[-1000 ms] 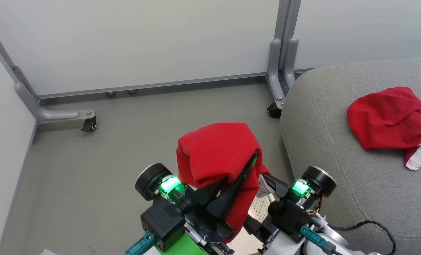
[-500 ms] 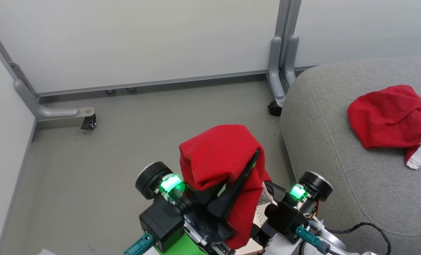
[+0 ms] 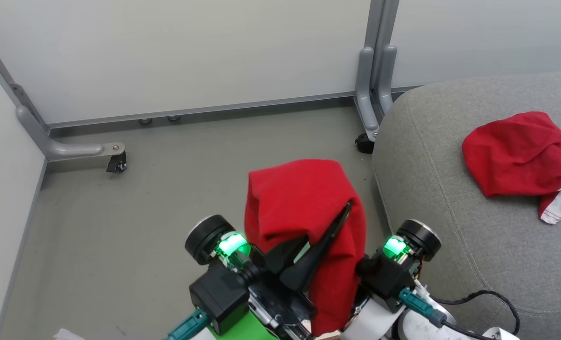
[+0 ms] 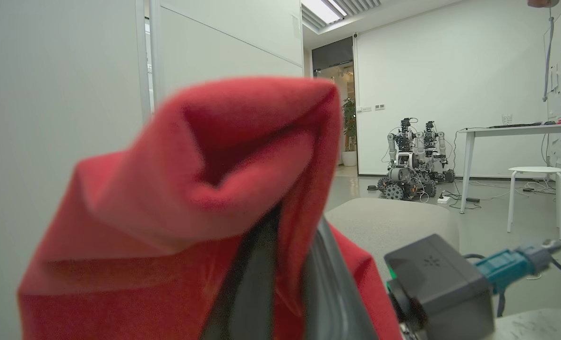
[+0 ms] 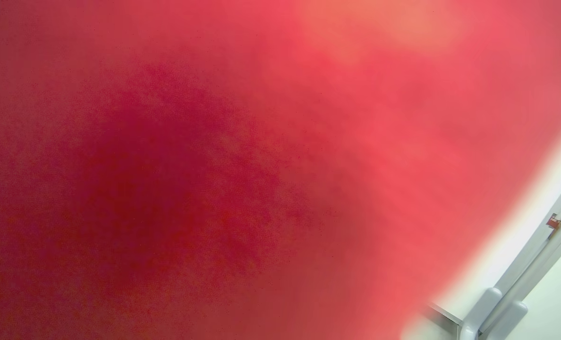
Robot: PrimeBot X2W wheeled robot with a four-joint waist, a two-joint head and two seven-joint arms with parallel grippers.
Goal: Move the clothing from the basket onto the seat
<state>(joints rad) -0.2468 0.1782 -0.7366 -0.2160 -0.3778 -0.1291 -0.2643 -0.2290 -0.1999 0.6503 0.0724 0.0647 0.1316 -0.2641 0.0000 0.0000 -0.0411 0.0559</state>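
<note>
A red garment of the clothing hangs over my left gripper, which is shut on it above the grey floor. In the left wrist view the red garment folds over the two dark fingers. My right gripper's wrist sits just right of the hanging cloth, its fingers hidden behind it. Blurred red fabric covers nearly all of the right wrist view. A second red garment with white trim lies on the grey seat at the right. The basket is hidden.
White partition panels stand behind, on grey feet with castors. A black cable of my right arm loops in front of the seat. Beyond the seat stand other robots, a white table and a stool.
My right gripper has nearly closed behind the hanging red cloth. The held garment has shifted slightly right and now covers the perforated wall that showed below it. The garment on the seat has not moved.
</note>
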